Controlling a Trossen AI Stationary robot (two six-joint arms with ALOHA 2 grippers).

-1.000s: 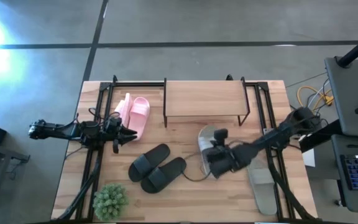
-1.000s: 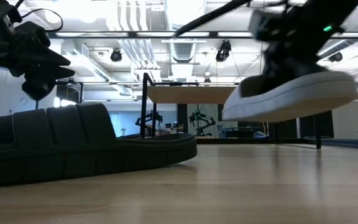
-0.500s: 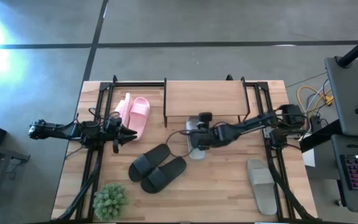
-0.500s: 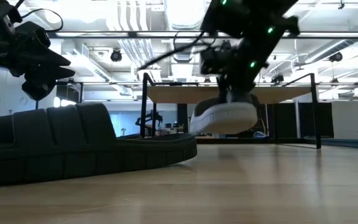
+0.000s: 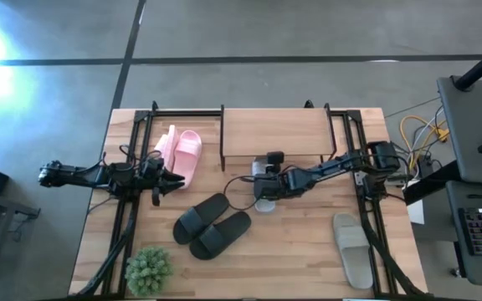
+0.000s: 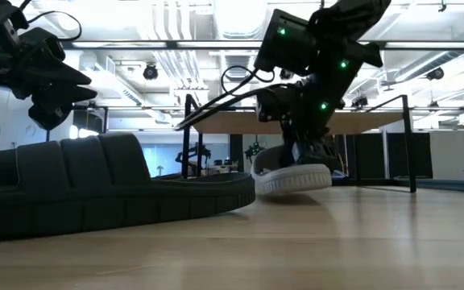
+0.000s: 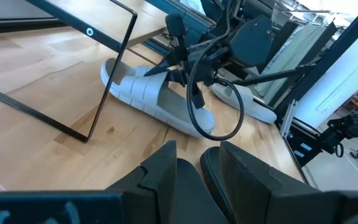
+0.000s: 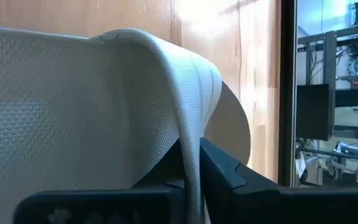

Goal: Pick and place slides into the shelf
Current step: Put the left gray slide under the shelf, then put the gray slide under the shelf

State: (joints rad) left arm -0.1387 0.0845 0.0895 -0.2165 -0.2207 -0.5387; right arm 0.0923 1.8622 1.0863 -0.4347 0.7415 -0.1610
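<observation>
My right gripper [image 5: 268, 186] is shut on a light grey slide [image 5: 264, 201], just in front of the shelf [image 5: 274, 132], a low rack with a wooden plank top and black legs. The slide [image 6: 292, 179] sits low over the table. I cannot tell whether its sole touches the wood. The second grey slide [image 5: 354, 251] lies flat near the right edge. The black pair [image 5: 212, 226] lies on its soles in the middle near part. The pink pair [image 5: 182, 155] lies left of the shelf. My left gripper [image 5: 174, 178] hovers partly open beside the pink pair and touches nothing. My right gripper pinches the grey slide's wide strap [image 8: 188, 134] between its two fingers, one finger [image 8: 229, 174] outside the strap and the other under it over the footbed. It comes slanting down from the table's right. The slide [image 7: 148, 96] hangs below it, slightly tilted.
A small green plant [image 5: 149, 269] stands at the near left corner. Black rails run along both sides of the table. A loose black cable [image 7: 204, 118] loops from the right arm over the grey slide. Bare wood lies between the black pair and the second grey slide.
My right gripper carried the grey slide from the right middle of the table toward the left and the far edge, up to the shelf's front, and lowered it close to the table top. The slide turned only a little on the way. My left arm kept still.
</observation>
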